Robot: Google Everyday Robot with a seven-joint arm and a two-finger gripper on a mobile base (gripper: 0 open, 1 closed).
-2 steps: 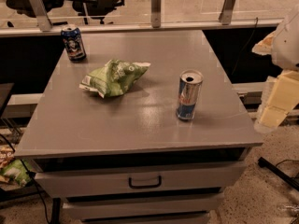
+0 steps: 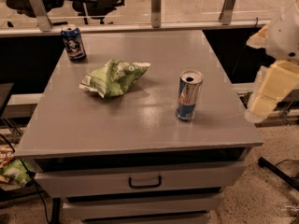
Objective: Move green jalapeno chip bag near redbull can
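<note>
The robot's pale, cream-coloured pincer [image 2: 264, 99] hangs at the far right of the view, to the right of the redbull can [image 2: 189, 95] and out beyond the right edge of the grey tabletop [image 2: 140, 125]. It holds nothing that can be seen, and it touches neither the tabletop nor any object; whether it is open or closed cannot be told.

The redbull can, a slim blue-and-silver can with a red logo and an opened silver top, stands upright on the right half of the tabletop.

The green jalapeno chip bag [image 2: 114, 77], crumpled light-green foil with white print, lies flat on the tabletop to the left of the redbull can and slightly farther back, clearly apart from it.

A shorter dark-blue can [image 2: 74, 43] with a white picture stands upright well to the left of the redbull can, at the far left corner.

Below the redbull can, under the front edge, is a grey drawer with a dark handle [image 2: 145, 182].
</note>
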